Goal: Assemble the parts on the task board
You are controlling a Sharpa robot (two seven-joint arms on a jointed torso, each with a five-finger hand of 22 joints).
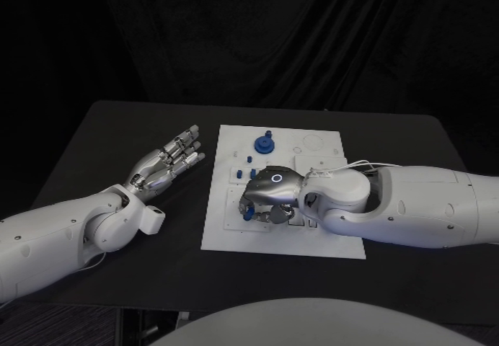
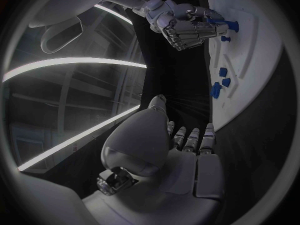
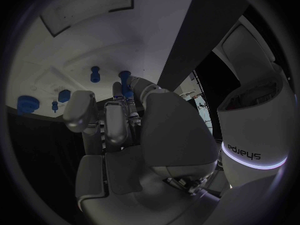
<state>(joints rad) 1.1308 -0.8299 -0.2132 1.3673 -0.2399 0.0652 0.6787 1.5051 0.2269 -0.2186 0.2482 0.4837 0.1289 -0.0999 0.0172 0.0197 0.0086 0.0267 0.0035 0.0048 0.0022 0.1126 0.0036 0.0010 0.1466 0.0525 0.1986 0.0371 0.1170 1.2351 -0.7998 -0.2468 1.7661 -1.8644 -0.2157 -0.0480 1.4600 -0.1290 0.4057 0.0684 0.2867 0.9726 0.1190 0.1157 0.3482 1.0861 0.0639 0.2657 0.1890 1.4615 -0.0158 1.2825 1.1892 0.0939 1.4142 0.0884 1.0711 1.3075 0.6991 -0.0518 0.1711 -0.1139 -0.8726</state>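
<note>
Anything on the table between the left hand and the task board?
Nothing: in the head view only bare black table separates the left hand from the task board.

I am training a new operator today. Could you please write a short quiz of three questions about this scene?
1. True or false: the left robot hand rests on the white board.
2. Which robot hand is over the board? A) left B) right C) both
3. Fill in: the large round blue part stands near the board's ____ edge, as seen from the robot.

Key:
1. False. It lies beside the board, above the black table, fingers spread and holding nothing.
2. B. The right robot hand is bent down over the board, its fingers at a small blue part; whether it grips it cannot be told.
3. far
</note>
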